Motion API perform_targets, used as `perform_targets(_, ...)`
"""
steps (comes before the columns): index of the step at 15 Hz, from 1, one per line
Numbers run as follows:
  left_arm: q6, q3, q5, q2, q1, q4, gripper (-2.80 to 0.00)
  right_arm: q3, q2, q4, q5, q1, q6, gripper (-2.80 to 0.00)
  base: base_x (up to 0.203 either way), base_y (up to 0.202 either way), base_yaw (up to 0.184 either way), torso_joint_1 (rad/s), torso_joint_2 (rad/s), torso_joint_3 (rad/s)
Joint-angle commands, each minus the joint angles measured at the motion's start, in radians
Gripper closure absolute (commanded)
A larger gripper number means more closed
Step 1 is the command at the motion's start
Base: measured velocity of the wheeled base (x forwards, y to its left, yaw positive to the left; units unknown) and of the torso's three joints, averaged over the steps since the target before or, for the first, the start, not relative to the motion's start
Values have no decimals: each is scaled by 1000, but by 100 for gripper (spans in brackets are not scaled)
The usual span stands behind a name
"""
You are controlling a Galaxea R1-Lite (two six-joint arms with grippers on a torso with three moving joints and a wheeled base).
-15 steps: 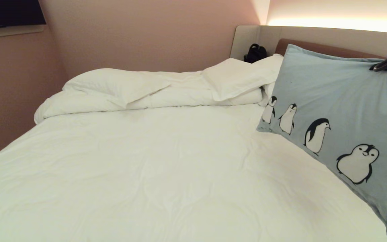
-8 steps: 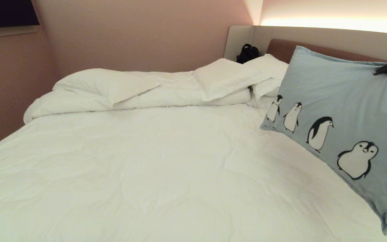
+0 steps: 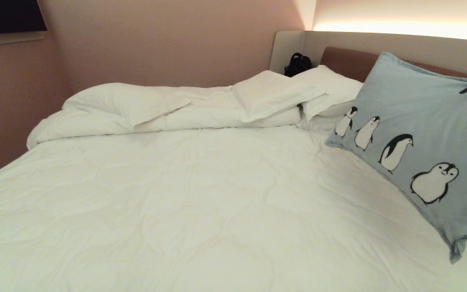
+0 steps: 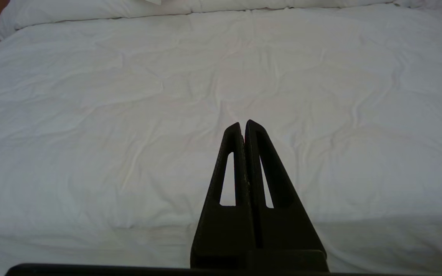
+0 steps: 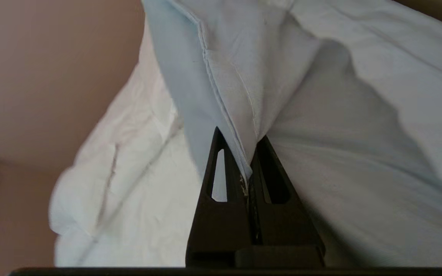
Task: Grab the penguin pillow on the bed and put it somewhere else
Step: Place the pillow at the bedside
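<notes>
Pinching penguin pillow (image 5: 221, 76) edge, right gripper (image 5: 244, 147) fingers (image 5: 221, 168) closed, pillow tilted above bed (image 3: 201, 194), left gripper (image 4: 243, 126) fingers together, empty

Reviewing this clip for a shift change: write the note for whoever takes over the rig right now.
Right gripper: shut on the penguin pillow, pinching a fold of fabric at its upper edge, at the right border of the head view.
Left gripper: shut, holding nothing, parked over the white duvet.
Penguin pillow: held up on edge at the right side of the bed, near the brown headboard, beside the white pillows; whether its lower edge touches the duvet cannot be told.
Done: pillow gripped and raised.
Left: carry it to another spot, set it down, release.
</notes>
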Motion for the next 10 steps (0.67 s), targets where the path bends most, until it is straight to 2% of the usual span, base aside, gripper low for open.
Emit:
perform_targets(1, 0, 0, 0, 0, 0, 0, 0, -14, 63, -8, 132, -14, 116, 0, 0, 0, 0, 0, 0, 0)
perform_targets(2, 0, 0, 0, 0, 0, 0, 0, -15, 84, -8, 165, -16, 126, 0, 0, 0, 0, 0, 0, 0)
perform_targets(7, 0, 0, 0, 0, 0, 0, 0, -11, 157, -8, 226, -13, 139, 0, 0, 0, 0, 0, 0, 0)
perform_targets(10, 0, 0, 1, 0, 0, 0, 0, -12, 202, -41, 318, -14, 208, 0, 0, 0, 0, 0, 0, 0)
